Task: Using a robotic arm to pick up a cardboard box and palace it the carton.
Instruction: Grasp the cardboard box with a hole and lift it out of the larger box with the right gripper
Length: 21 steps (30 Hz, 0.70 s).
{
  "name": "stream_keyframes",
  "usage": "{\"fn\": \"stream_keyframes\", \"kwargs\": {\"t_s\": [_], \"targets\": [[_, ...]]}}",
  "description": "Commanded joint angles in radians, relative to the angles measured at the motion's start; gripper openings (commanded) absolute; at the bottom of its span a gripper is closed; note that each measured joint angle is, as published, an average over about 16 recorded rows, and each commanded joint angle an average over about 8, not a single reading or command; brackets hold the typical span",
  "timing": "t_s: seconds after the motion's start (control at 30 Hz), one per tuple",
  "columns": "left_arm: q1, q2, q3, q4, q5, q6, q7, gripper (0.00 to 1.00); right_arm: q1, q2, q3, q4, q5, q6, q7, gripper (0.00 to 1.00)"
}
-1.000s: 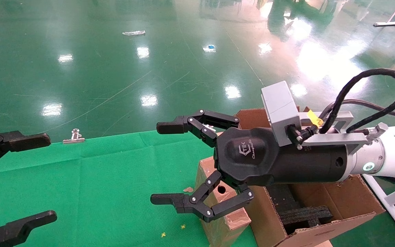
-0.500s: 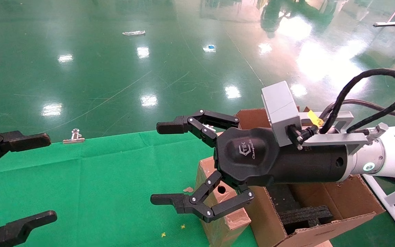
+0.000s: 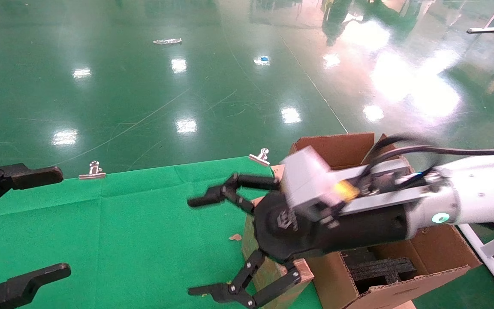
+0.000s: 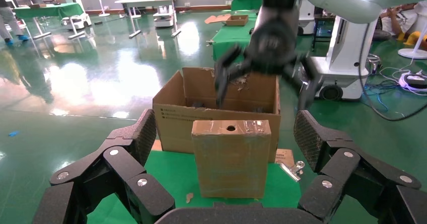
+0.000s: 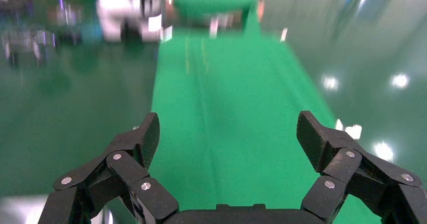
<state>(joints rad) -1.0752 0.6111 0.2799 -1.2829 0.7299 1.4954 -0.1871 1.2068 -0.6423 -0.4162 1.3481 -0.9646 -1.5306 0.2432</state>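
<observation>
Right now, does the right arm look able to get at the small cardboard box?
Probably yes. The right pincer hangs open just above the cardboard box, which stands upright on the green cloth beside the carton, with nothing covering its top. The left pincer sits far aside.

The robotic arm (image 3: 465, 201), white and tubular with a grey box module, a teal ring and a black gripper (image 3: 195, 246) spread wide, reaches over the cardboard box (image 4: 231, 156), a small brown oblong standing upright on the green cloth with a round hole in its top face. Just behind and beside it sits the carton (image 3: 401, 257), large, brown and corrugated, flaps up, black foam inside. The gripper looks to be just above the box, though contact is unclear.
</observation>
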Motion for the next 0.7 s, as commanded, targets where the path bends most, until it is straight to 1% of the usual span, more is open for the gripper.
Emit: {"fn": "stream_keyframes", "kwargs": {"t_s": [0.03, 0.13, 0.23, 0.47, 0.7], "targets": [[0.000, 0.000, 0.000, 0.000, 0.000, 0.000, 0.000, 1.00, 0.040, -0.004, -0.032, 0.010, -0.074, -0.011, 0.018, 1.00], [0.000, 0.000, 0.000, 0.000, 0.000, 0.000, 0.000, 1.00, 0.117, -0.038, -0.116, 0.012, -0.166, -0.031, 0.043, 1.00], [0.000, 0.000, 0.001, 0.000, 0.000, 0.000, 0.000, 1.00, 0.178, -0.062, -0.201, 0.011, -0.222, -0.042, 0.055, 1.00], [0.000, 0.000, 0.001, 0.000, -0.001, 0.000, 0.001, 1.00, 0.318, -0.069, -0.373, 0.010, -0.305, -0.045, 0.074, 1.00], [0.000, -0.001, 0.002, 0.000, -0.001, -0.001, 0.001, 1.00, 0.502, -0.056, -0.517, 0.011, -0.349, -0.050, 0.095, 1.00]]}}
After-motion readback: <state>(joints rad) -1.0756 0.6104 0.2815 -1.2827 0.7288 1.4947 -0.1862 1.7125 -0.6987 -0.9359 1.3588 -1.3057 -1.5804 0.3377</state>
